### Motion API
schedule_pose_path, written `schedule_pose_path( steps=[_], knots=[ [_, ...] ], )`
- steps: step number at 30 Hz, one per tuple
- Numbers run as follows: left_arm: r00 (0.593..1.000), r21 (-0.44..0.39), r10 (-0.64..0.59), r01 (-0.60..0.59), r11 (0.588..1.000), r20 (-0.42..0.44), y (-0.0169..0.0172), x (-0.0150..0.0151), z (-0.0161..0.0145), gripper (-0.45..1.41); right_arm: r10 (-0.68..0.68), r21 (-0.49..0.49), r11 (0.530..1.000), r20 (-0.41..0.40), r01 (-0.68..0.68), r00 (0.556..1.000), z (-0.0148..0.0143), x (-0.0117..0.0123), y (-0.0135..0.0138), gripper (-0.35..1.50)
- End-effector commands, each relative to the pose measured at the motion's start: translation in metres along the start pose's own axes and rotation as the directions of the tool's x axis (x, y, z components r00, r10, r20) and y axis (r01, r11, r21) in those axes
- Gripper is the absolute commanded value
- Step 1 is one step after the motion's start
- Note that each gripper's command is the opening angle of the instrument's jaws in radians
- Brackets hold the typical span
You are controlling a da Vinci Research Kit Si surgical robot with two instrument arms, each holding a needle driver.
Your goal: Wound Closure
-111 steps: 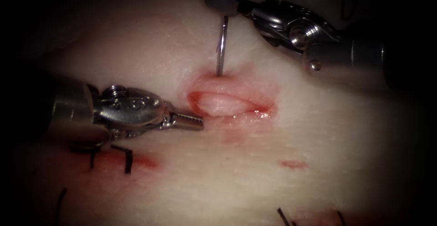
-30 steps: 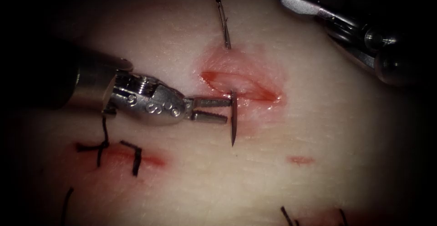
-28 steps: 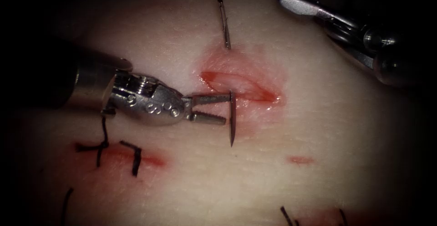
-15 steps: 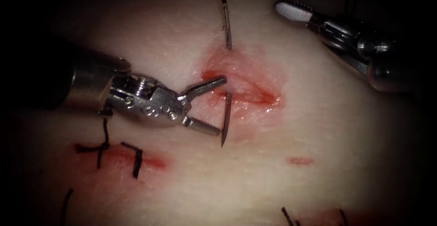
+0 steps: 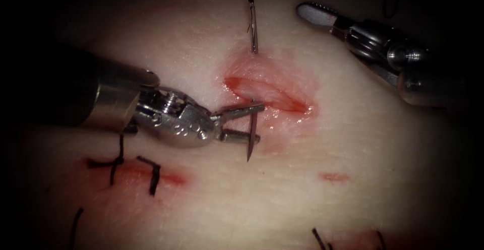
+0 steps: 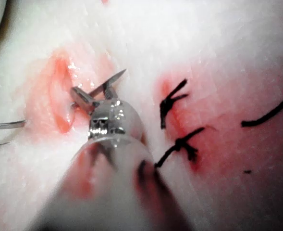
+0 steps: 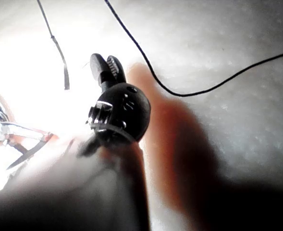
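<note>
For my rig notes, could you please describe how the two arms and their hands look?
The left hand and right hand are small silver metal, with ridged inner faces, on a rounded riveted wrist and a smooth grey shaft turning dark farther back.

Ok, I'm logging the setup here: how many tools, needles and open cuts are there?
Tools: 2; left gripper open astride the needle's tip end, holding nothing; right gripper slightly open, empty.
Needle: 1, in the tissue, passing under the cut.
Open cut: 1.
Total: 4.

Black thread [image 5: 117,167] crosses pale tissue [image 5: 353,144] stained with red fluid [image 5: 169,178].
</note>
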Motion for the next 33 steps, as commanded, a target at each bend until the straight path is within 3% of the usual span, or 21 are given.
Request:
schedule_pose_path(
  steps=[1,3,12,18,22,23,26,30,33],
  knots=[
    [1.0,0.005,-0.002,0.002,1.0,-0.003,0.0002,-0.0001,0.0007,0.05,0.002,0.005,1.0,-0.001,-0.002,1.0,0.0011,-0.0001,-0.0002,-0.02],
    [1.0,0.009,-0.002,0.002,1.0,-0.007,0.0002,-0.0001,0.0007,-0.45,0.002,0.005,1.0,-0.001,-0.002,1.0,0.0012,-0.0002,-0.0002,-0.04],
    [0.997,-0.018,-0.062,0.061,0.998,-0.056,-0.0006,0.0001,-0.0006,-0.45,0.014,0.005,1.0,-0.001,-0.014,1.0,0.0011,-0.0002,-0.0002,-0.13],
    [0.977,-0.067,-0.182,0.175,0.982,-0.112,-0.0015,0.0011,-0.0019,-0.45,0.019,0.005,1.0,-0.001,-0.019,1.0,0.0011,-0.0002,-0.0002,-0.19],
    [0.925,-0.16,-0.323,0.295,0.942,-0.199,-0.0019,0.0027,-0.0026,-0.45,0.031,0.018,0.999,0.008,-0.031,0.999,0.001,-0.0003,-0.0003,-0.28],
    [0.891,-0.213,-0.395,0.35,0.912,-0.224,-0.0021,0.0037,-0.0029,-0.45,0.037,0.022,0.999,0.019,-0.037,0.999,0.001,-0.0004,-0.0003,-0.28],
    [0.837,-0.272,-0.478,0.411,0.87,-0.266,-0.0024,0.0052,-0.0034,-0.45,0.066,0.048,0.997,0.047,-0.068,0.997,0.0009,-0.0005,-0.0004,-0.26],
    [0.764,-0.348,-0.575,0.476,0.808,-0.291,-0.0029,0.0068,-0.004,-0.45,0.082,0.056,0.995,0.081,-0.087,0.993,0.0009,-0.0006,-0.0005,0.08],
    [0.714,-0.394,-0.642,0.524,0.755,-0.279,-0.0031,0.0077,-0.0046,-0.45,0.081,0.057,0.995,0.108,-0.087,0.991,0.0008,-0.0007,-0.0007,0.09]
  ],
)
